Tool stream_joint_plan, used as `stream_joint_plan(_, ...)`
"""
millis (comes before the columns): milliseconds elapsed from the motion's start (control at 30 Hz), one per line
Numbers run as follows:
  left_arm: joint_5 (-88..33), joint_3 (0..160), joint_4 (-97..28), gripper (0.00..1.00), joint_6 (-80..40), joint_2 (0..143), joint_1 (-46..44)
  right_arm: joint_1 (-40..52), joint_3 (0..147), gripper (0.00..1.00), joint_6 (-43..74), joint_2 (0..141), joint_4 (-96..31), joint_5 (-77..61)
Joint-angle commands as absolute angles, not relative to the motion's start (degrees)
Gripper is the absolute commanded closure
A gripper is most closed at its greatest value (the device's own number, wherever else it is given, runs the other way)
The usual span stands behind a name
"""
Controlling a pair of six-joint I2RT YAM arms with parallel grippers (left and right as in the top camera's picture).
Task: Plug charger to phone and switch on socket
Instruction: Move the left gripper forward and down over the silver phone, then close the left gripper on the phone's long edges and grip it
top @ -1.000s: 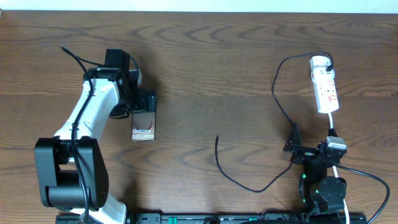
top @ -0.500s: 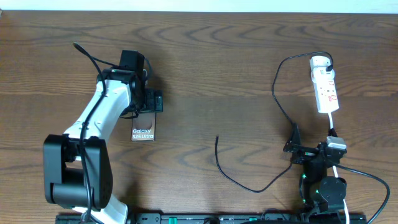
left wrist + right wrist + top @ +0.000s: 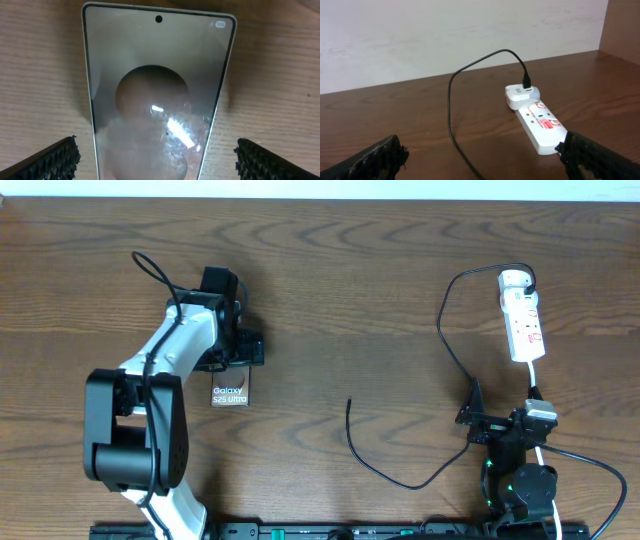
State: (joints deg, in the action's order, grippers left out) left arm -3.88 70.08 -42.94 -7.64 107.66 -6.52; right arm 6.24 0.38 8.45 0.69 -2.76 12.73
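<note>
The phone (image 3: 231, 391) lies flat on the table at the left, "Galaxy" lettering up. In the left wrist view it (image 3: 157, 95) fills the middle, glossy with reflections. My left gripper (image 3: 237, 352) is open just above the phone's far end, one finger on each side of it (image 3: 157, 160), not touching. The charger, a thin black cable (image 3: 385, 470), runs from the white socket strip (image 3: 523, 318) down to a free tip (image 3: 348, 401) at table centre. My right gripper (image 3: 490, 423) is open and raised at the right, the socket (image 3: 539, 122) and the cable (image 3: 451, 112) ahead of it.
The strip's white cord (image 3: 537, 385) runs down toward the right arm's base (image 3: 520, 485). The left arm (image 3: 150, 395) stretches from the front left edge. A pale wall (image 3: 445, 35) stands behind the table's far edge.
The left arm lowered its gripper over the phone's far end. The phone, cable and right arm have not moved.
</note>
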Motion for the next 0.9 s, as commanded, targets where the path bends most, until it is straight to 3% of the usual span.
stream_joint_plan(0, -2.72, 70.04, -42.22, 0.02, -7.09, 108.25, -6.5, 5.93, 0.32, 0.01, 7.62, 0.38, -3.01, 13.37)
stream_joint_plan(867, -2.72, 67.11, -40.1, 0.02, -6.87, 108.29, -6.5, 5.93, 0.32, 0.01, 7.62, 0.38, -3.01, 13.37)
